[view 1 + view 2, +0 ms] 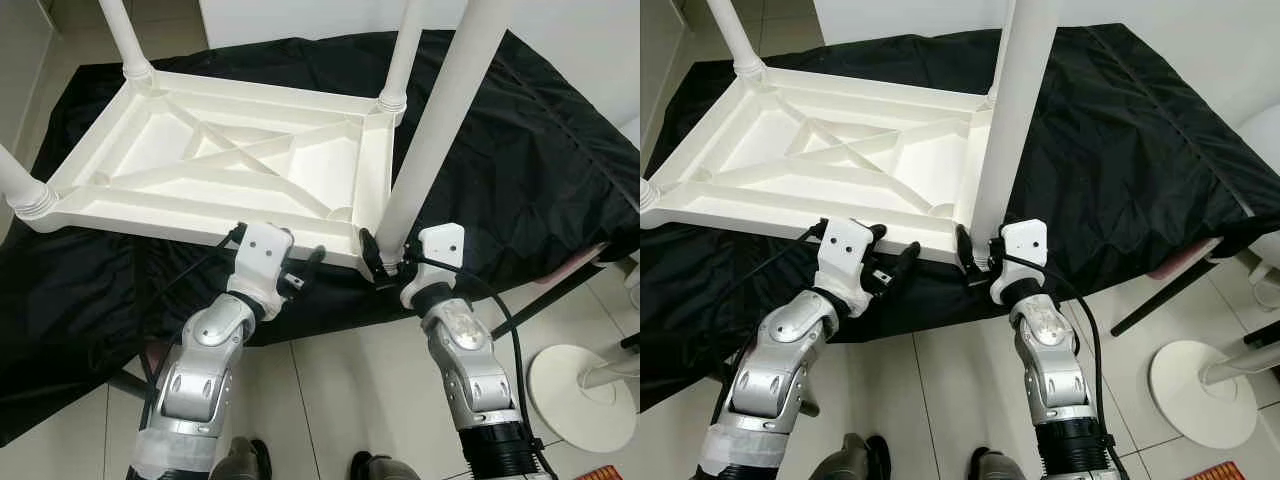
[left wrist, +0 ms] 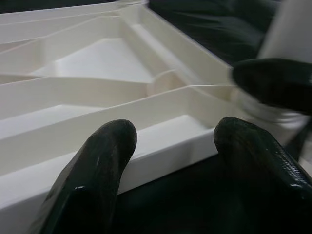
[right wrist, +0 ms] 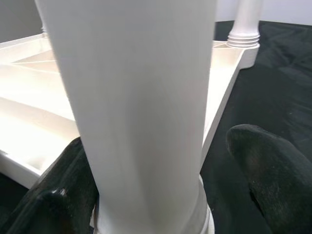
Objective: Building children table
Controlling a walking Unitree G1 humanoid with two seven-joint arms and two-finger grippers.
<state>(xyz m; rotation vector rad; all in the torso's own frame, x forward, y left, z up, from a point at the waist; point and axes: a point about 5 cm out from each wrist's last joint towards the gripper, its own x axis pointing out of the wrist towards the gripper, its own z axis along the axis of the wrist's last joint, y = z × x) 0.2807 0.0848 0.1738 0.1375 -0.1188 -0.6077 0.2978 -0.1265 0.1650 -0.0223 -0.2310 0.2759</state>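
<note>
A: Where's the white table (image 1: 230, 160)?
B: Upside down on the black cloth (image 1: 520, 150).
A: The grippers?
B: Right gripper (image 1: 383, 262) straddles the five o'clock leg (image 1: 440, 120); whether it grips, can't tell. Left gripper (image 1: 305, 268) gapes, holding nothing.

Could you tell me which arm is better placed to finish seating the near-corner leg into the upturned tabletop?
The right: the right gripper straddles the leg at its base, while the left gripper hangs open beside the tabletop edge.
</note>
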